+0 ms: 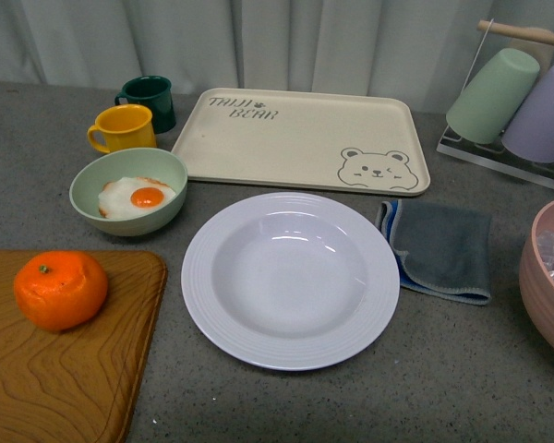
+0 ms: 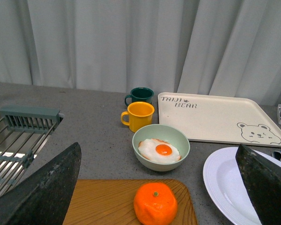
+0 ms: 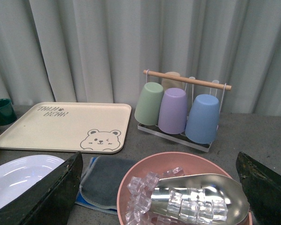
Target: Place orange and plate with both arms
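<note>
Finding the orange [image 1: 61, 290] sitting on a wooden board [image 1: 65, 388] at the near left of the counter [image 1: 443, 378], stem dot facing up. Finding the plate [image 1: 291, 277] lying flat on the counter just right of the board, holding nothing, with a pale green bowl [image 1: 90, 205] carrying a fried egg [image 1: 138, 197] just behind the board and close to the plate's left rim.

Watching from the left wrist: left jaws standing wide apart, the two dark fingers [image 2: 47, 187] gripping nothing and touching nothing. Catching the orange [image 2: 155, 203] in the gap between them, about midway and clear of both, with the bowl [image 2: 160, 165] just beyond it. Seeing the plate [image 2: 225, 183] partly covered by the other finger of that pair.

Watching from the right wrist: right jaws likewise spread wide, fingers [image 3: 47, 197] holding nothing. Looking down between them at a pink bowl [image 3: 145, 165] of ice with a metal scoop [image 3: 201, 197] lying in it, and at a grey cloth [image 3: 105, 180] beside it. Glimpsing only an edge of the plate [image 3: 18, 180] next to one finger, well apart from the gap's middle.

Noting, farther back, a beige bear tray [image 1: 295, 138] just behind the plate, a yellow mug [image 1: 125, 127] and a dark green mug [image 1: 150, 100] left of it, and a rack of upturned cups [image 1: 508, 101] at the right.
</note>
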Available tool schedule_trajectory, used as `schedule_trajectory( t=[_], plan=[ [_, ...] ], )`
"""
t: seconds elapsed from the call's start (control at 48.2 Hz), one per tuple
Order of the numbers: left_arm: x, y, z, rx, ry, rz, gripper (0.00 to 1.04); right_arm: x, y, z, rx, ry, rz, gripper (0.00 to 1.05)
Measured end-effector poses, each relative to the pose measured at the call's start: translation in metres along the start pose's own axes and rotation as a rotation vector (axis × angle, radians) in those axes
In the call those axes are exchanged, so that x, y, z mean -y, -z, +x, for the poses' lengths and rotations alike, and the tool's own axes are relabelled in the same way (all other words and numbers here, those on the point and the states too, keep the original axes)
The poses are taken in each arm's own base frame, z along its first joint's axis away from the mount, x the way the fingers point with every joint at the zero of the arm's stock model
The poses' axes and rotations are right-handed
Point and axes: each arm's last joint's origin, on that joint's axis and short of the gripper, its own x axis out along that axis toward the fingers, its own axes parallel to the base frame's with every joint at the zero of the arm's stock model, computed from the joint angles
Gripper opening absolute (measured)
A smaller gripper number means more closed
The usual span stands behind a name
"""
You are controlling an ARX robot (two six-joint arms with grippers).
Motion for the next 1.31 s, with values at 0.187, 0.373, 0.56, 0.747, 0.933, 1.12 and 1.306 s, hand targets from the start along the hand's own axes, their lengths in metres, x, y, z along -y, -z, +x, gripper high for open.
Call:
schedule_trajectory(
  t=[0.187, 0.373, 0.56, 0.747, 0.933, 1.12, 1.306],
  plan=[
    [0.0, 0.0, 0.0, 0.0, 0.0, 0.0, 0.98, 0.0, 0.0, 0.0, 0.0, 0.0, 0.0, 0.95],
    [0.0, 0.0, 0.0, 0.0, 0.0, 0.0, 0.98, 0.0, 0.0, 0.0, 0.0, 0.0, 0.0, 0.95],
    [0.0, 0.0, 0.0, 0.0, 0.0, 0.0, 0.98, 0.0, 0.0, 0.0, 0.0, 0.0, 0.0, 0.95],
    [0.0, 0.0, 0.0, 0.0, 0.0, 0.0, 0.98, 0.0, 0.0, 0.0, 0.0, 0.0, 0.0, 0.95],
    [0.0, 0.0, 0.0, 0.0, 0.0, 0.0, 0.98, 0.0, 0.0, 0.0, 0.0, 0.0, 0.0, 0.95],
    [0.0, 0.0, 0.0, 0.0, 0.0, 0.0, 0.98, 0.0, 0.0, 0.0, 0.0, 0.0, 0.0, 0.95],
    [0.0, 0.0, 0.0, 0.0, 0.0, 0.0, 0.98, 0.0, 0.0, 0.0, 0.0, 0.0, 0.0, 0.95]
  ],
)
